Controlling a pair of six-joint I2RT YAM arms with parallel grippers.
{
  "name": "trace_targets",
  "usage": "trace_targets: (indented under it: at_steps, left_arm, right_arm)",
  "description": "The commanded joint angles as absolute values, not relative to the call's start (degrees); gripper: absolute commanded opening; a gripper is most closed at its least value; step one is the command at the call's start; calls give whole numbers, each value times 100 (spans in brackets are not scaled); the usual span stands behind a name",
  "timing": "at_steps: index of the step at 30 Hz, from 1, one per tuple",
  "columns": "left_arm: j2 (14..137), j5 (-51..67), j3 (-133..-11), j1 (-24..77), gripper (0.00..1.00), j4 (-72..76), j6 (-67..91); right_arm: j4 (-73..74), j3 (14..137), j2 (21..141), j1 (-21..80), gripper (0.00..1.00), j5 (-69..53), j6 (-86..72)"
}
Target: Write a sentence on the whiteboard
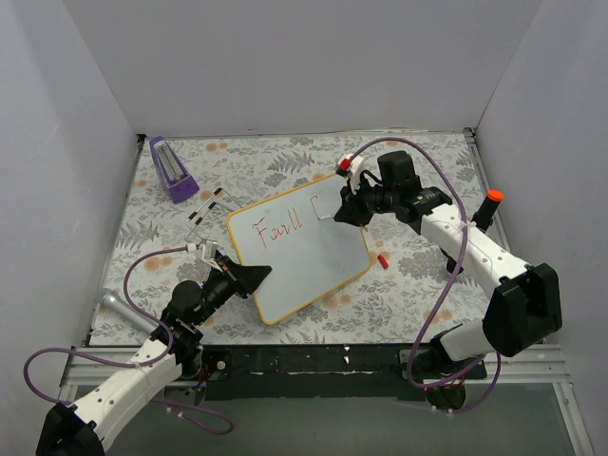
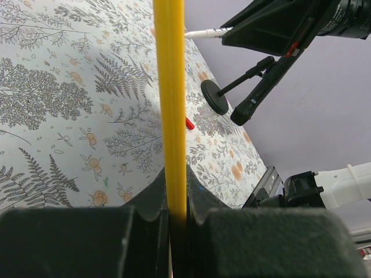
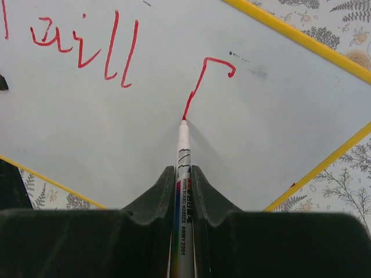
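The whiteboard (image 1: 304,261) lies slanted mid-table, white with a yellow frame. Red writing, the sentence (image 1: 280,228), reads roughly "Faull", followed by a fresh hooked stroke (image 3: 203,75). My right gripper (image 1: 350,211) is shut on a white marker (image 3: 184,150), and the marker's red tip touches the whiteboard (image 3: 261,133) at the bottom of that stroke. At the board's near-left edge my left gripper (image 1: 253,275) is shut on the yellow frame (image 2: 171,87), which runs straight up between the left gripper's (image 2: 177,182) jaws.
A purple block (image 1: 171,169) sits at the back left. The marker's red cap (image 1: 382,260) lies just right of the board. A black stand with an orange top (image 1: 489,207) stands at the right. White walls enclose the floral table.
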State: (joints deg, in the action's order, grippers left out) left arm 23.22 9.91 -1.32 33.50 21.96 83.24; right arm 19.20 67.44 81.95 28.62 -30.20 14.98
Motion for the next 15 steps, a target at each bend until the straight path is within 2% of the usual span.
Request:
trace_targets:
  at_steps: [1,15]
  left_arm:
    - [2118,1072,-255,3366,0,2944,8227]
    - [2188,1072,-255,3366,0,2953,8218]
  right_arm:
    - [1968,6566,7928,2874,1,-3102,1600]
    - [2092,6706,7954,3243,1,-3322,1503]
